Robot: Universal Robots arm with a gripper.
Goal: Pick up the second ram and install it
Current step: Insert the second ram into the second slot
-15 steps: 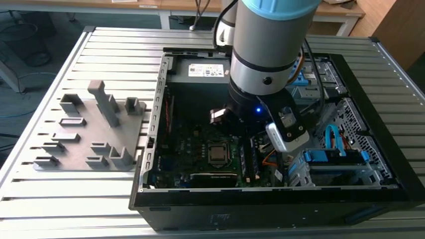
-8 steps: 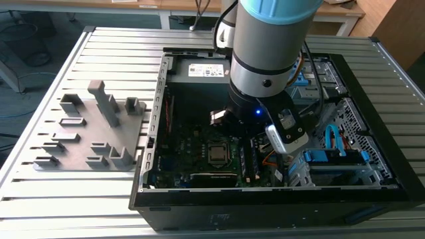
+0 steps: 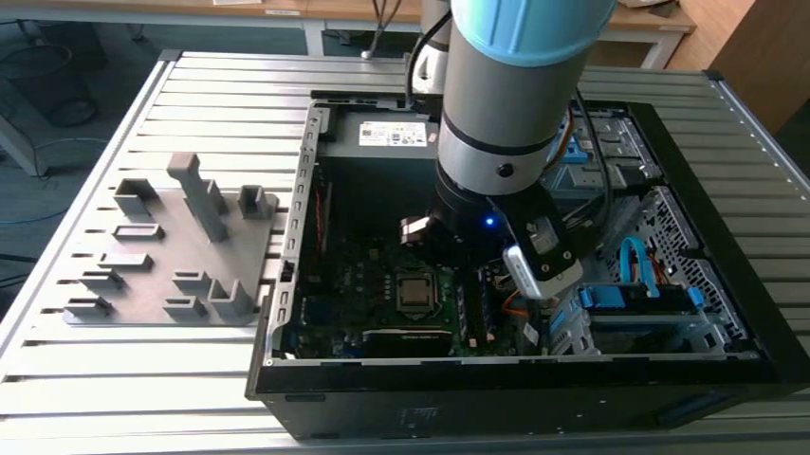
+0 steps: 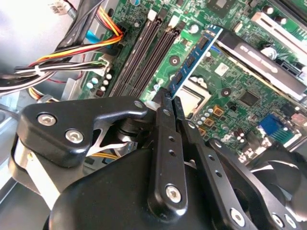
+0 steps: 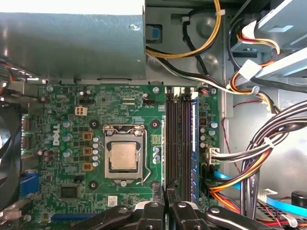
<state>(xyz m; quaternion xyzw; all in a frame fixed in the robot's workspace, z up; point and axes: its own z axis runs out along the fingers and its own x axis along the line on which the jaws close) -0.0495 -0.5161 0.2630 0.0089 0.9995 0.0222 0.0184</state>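
Note:
My gripper (image 4: 169, 99) is shut on the second ram (image 4: 195, 55), a thin blue-green stick with black chips. It juts out from between the fingers, edge-on. It hangs above the green motherboard (image 4: 230, 76), between the black memory slots (image 4: 144, 57) and the processor socket (image 4: 192, 98). In the first wrist view the fingertips (image 5: 152, 207) sit close together just short of the memory slots (image 5: 178, 143). A blue-edged stick (image 5: 194, 143) appears seated in the slot farthest from the processor (image 5: 122, 156). In the exterior view my arm (image 3: 500, 171) reaches down into the open computer case (image 3: 303, 237).
Bundles of coloured cables (image 5: 259, 158) crowd the side of the slots away from the processor. The power-supply box (image 5: 72, 43) borders the board. A grey holder fixture (image 3: 177, 256) stands on the slatted table at the exterior view's left. A drive cage with blue clips (image 3: 633, 303) is at the right.

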